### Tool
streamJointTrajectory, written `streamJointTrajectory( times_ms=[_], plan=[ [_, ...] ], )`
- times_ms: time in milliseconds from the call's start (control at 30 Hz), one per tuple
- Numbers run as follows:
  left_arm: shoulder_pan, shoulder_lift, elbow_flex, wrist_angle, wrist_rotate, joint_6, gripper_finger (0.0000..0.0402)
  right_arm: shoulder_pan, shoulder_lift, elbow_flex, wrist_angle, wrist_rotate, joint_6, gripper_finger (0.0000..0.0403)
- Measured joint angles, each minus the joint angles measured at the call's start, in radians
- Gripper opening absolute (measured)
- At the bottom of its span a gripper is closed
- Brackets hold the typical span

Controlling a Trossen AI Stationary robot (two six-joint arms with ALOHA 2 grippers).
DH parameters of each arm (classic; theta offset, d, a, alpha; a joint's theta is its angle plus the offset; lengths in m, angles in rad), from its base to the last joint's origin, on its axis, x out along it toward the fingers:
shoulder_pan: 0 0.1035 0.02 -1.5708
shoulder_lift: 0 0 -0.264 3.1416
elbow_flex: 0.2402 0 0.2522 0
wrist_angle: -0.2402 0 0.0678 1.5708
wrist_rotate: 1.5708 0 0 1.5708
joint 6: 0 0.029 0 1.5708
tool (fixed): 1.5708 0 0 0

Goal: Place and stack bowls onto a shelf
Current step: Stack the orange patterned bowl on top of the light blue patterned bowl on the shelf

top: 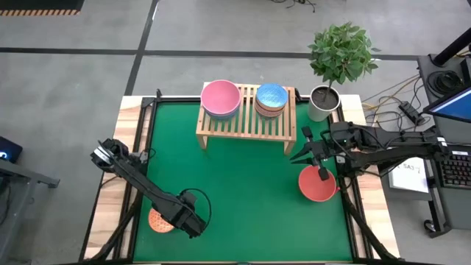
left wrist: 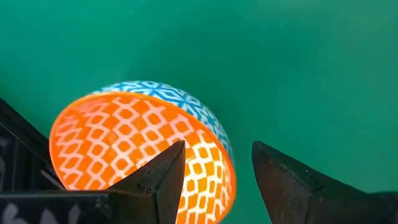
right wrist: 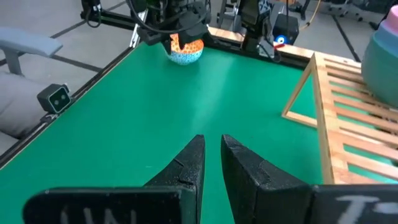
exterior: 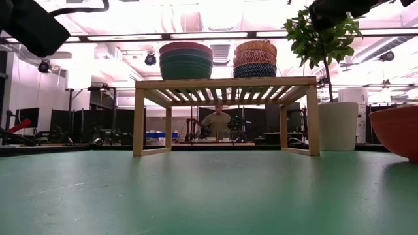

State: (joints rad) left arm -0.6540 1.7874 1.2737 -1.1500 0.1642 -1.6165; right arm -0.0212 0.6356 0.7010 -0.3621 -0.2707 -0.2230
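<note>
1. Green matting [top: 243, 191] covers my work table, with a lab room and a distant seated person beyond it.
2. Near the table's front left corner sits the orange patterned bowl [left wrist: 143, 155], blue-patterned outside. My left gripper [left wrist: 214, 180] hovers right over it, fingers part open, one finger inside the rim, one outside, nothing clamped yet.
3. To grip well, I judge I should lower until the rim sits deep between the fingers, then close squarely so the bowl does not tip.
4. At the back stands the wooden shelf [top: 246, 121]. It carries two stacks: a pink-topped stack [top: 221, 98] of large bowls on its left, and a blue-topped stack [top: 271, 99] of small bowls beside it.
5. My right gripper [top: 318, 156] hangs above the red bowl [top: 317, 184] at the table's right side, fingers nearly together, holding nothing.
6. Counted: one shelf, two stacks, two loose bowls; how many bowls each stack holds, I cannot tell exactly. One potted plant [top: 327, 96] stands beside the shelf.
</note>
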Motion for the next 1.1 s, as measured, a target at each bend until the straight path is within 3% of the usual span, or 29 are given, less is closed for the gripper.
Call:
streamJointTrajectory(
  times_ms=[333,467,633,800,900,1000,1100],
  plan=[
    [-0.001,0.000,-0.059,0.081,-0.025,-0.009,0.0130,0.004,-0.022,-0.002,0.001,0.000,0.003,0.0043],
    [-0.001,0.000,-0.059,0.080,-0.025,-0.009,0.0092,0.004,-0.019,-0.003,0.001,0.000,0.003,0.0043],
    [-0.005,-0.001,-0.059,0.081,-0.021,-0.002,0.0013,0.004,-0.020,-0.003,0.001,0.000,0.003,0.0043],
    [-0.004,-0.016,-0.043,0.070,-0.025,0.034,0.0005,0.004,-0.019,-0.003,0.001,0.001,0.006,0.0043],
    [-0.003,-0.034,0.024,0.047,-0.026,0.165,0.0004,0.004,-0.020,-0.003,0.001,0.001,0.014,0.0043],
    [-0.003,-0.038,0.139,0.024,-0.057,0.399,0.0003,0.004,-0.021,-0.003,0.000,0.001,0.016,0.0043],
    [0.010,-0.038,0.275,-0.021,-0.187,0.619,0.0002,0.004,-0.021,-0.003,0.000,0.001,0.013,0.0043]
  ],
)
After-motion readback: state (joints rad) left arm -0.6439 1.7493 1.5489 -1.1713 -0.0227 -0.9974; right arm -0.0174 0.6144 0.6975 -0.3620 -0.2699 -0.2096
